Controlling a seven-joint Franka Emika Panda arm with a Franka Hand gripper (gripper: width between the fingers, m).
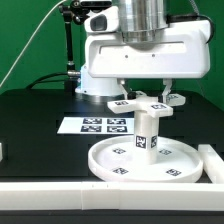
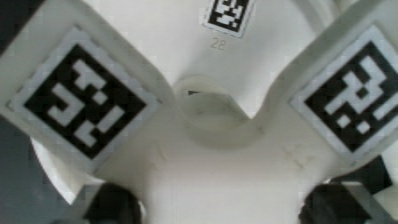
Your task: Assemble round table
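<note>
Near the counter's [image 1: 40, 112] front edge, the tool [image 1: 144, 94] pinches the cross foot [image 1: 128, 103] atop the leg [image 1: 146, 132] on the disc [image 1: 112, 166]. Seating appears underway; next, the release.

Leg [image 1: 146, 134] upright on disc [image 1: 108, 160] ctr; foot piece [image 1: 140, 102] atop leg; marker board [image 1: 98, 125] behind disc.

Robotics lab: tagged marker board [image 1: 105, 125]

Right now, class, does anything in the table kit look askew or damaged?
Nothing stands out. The short white cylindrical leg stands upright in the middle of the large white rimmed round disc, and the white cross-shaped foot piece sits level on it, under the pincer.
</note>
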